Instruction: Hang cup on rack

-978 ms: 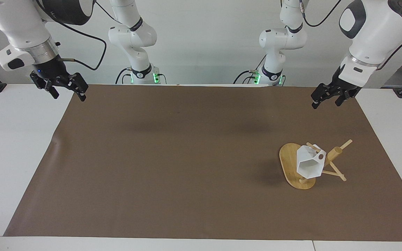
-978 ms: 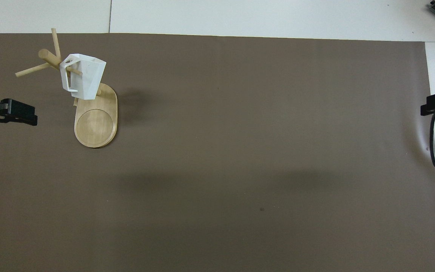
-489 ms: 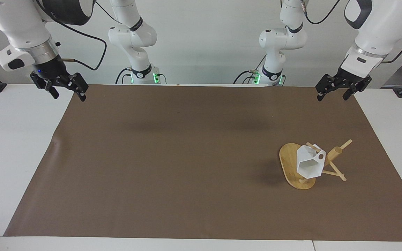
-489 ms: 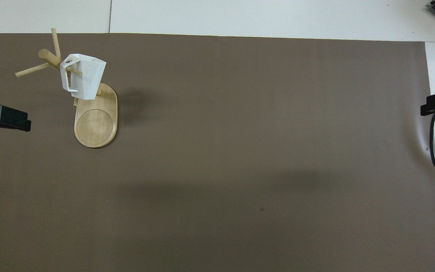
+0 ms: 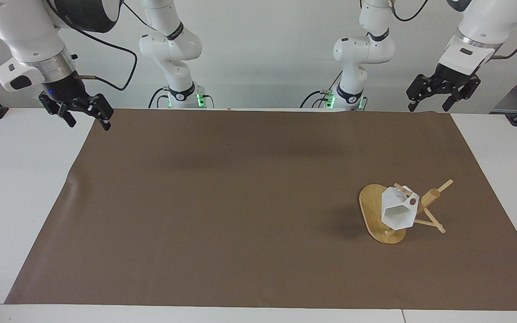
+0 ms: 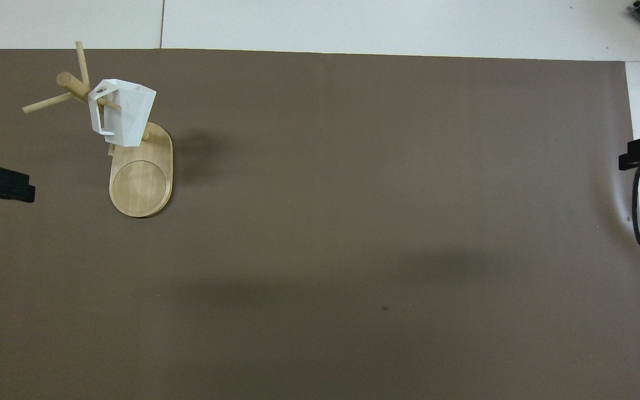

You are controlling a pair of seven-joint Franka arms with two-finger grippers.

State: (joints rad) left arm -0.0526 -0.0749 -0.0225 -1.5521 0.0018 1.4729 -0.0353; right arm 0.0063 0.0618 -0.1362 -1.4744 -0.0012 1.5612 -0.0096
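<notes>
Now left gripper [image 5: 443,95] higher, farther from rack [image 5: 382,215]

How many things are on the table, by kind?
cup: 1, white, hanging by its handle on a peg of the rack
rack: 1, bamboo, standing on the mat toward the left arm's end
mat: 1, brown, covering most of the table
Total: 3
</notes>
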